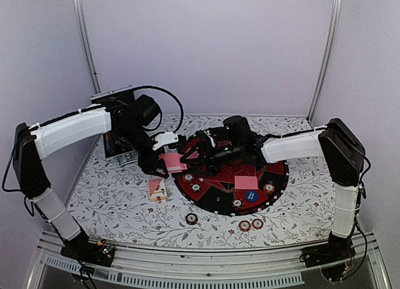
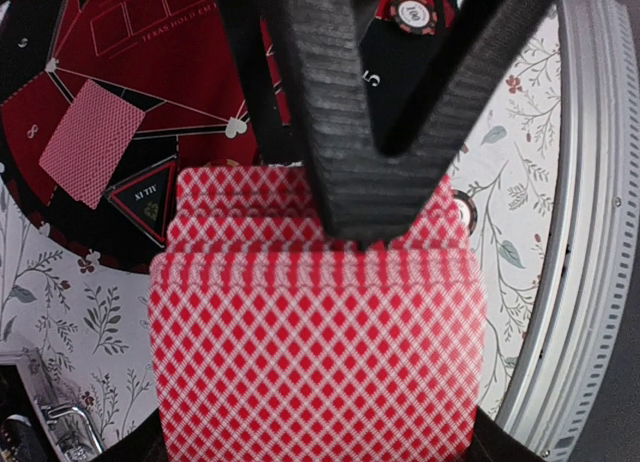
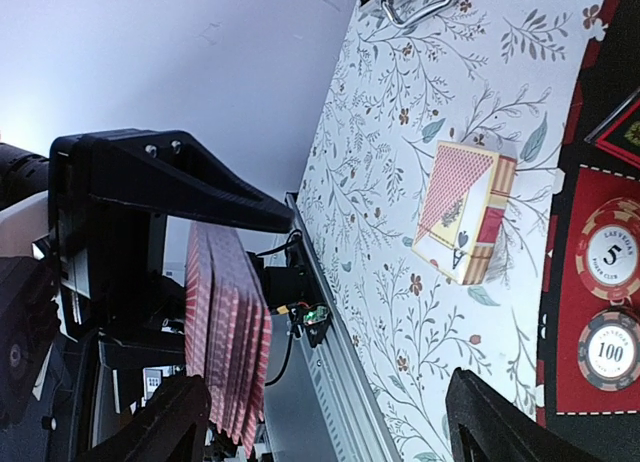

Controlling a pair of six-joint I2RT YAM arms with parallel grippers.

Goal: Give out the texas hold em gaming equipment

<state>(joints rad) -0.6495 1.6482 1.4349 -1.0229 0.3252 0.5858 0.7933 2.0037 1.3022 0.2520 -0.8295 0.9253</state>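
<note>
the left tool (image 1: 167,164) is clamped across one end of a fanned deck (image 2: 320,362) of pink-backed cards, holding it in the air over the near-left rim of the round mat (image 1: 275,170). the right tool (image 3: 330,432) faces the fan edge-on with its jaws spread and nothing in them.

one card (image 1: 245,181) lies face down on the mat beside the blue button (image 1: 250,194). chips (image 3: 610,257) sit around the rim, and the card box (image 3: 462,212) lies on the counter (image 1: 112,201) just off the mat.

the main risk is a double pick. the fanned edges are stepped very closely, so jaws closing on the fan could take two or three cards instead of one.

a second risk is the hold itself. the left tool grips the deck only by its two side edges, so a sideways pull could skew the fan or drag the rest loose, spilling cards over the chips.

the two tools are also very near each other, so a slightly off approach could knock finger against finger. i cannot tell from the wrist view how deep the fan sits between the open jaws.
</note>
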